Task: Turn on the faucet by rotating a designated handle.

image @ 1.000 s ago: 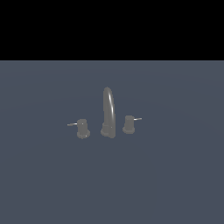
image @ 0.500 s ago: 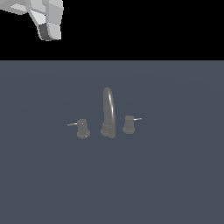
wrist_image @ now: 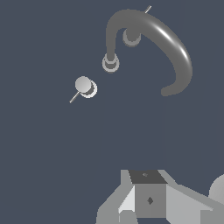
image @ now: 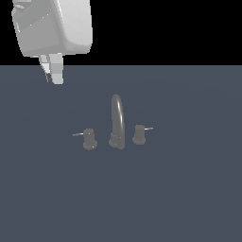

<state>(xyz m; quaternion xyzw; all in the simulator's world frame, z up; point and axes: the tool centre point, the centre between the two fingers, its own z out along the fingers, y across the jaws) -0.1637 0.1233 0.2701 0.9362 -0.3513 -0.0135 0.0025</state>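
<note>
Your pincer hangs high, well apart from the faucet, holding nothing; its fingers sit close together, though you cannot tell the gap for sure. That height lets the wrist camera see the whole set before you descend. The designated handle stands on the worktop, below and ahead of the pincer: a stubby dark grey knob with a thin pale lever pointing away from the spout.

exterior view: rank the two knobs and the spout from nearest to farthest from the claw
1. The designated handle, the knob on the exterior view's left, on the same side as the claw above it.
2. The spout, in the middle.
3. The twin knob, on the exterior view's right.
</note>
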